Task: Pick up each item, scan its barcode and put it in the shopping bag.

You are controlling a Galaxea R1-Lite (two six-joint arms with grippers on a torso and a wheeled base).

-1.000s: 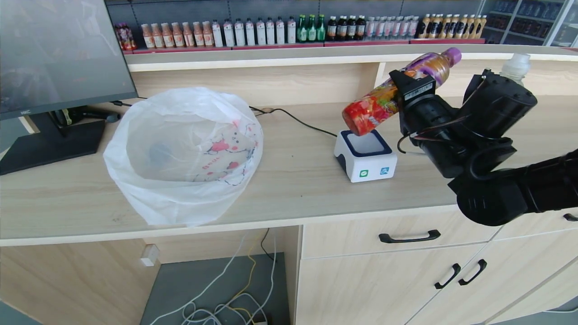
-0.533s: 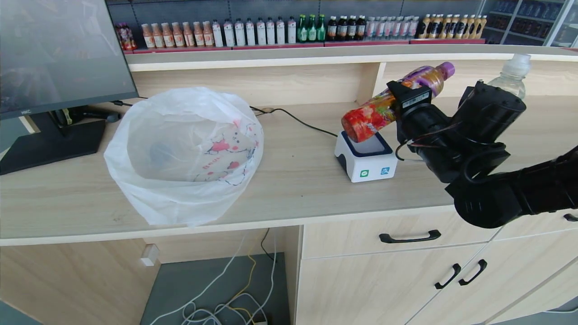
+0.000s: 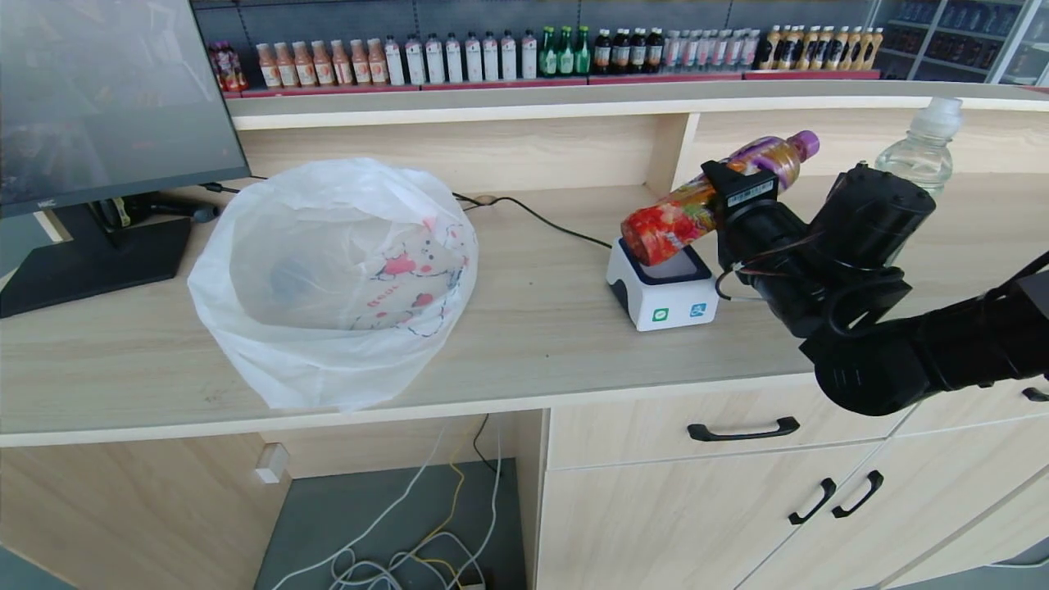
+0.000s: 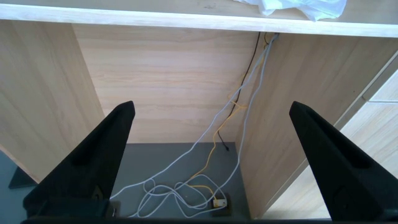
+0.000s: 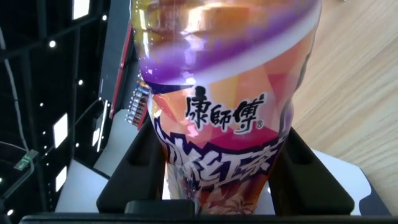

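Red, orange and purple plastic drink bottle (image 3: pixel 676 217): tilted, with its purple cap up toward the desk's back edge and its base just above the scanner.
Right claw (image 3: pixel 737 190): pinching the bottle at mid-body. The right wrist view shows black fingers (image 5: pixel 143 165) pressed against both sides of the label.
White box scanner (image 3: pixel 664 299): on the wooden desk (image 3: pixel 533 352), toward its right end.
White translucent plastic shopping bag (image 3: pixel 246 344): mouth open, near the desk's front edge, toward the left.
Left claw (image 4: pixel 211 112): spread wide, out past the desk's front edge, facing loose cables (image 4: pixel 199 186) on the floor.

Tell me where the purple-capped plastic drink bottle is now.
Head view, right side: the right gripper holds the bottle tilted, its red base over the white box scanner on the counter.
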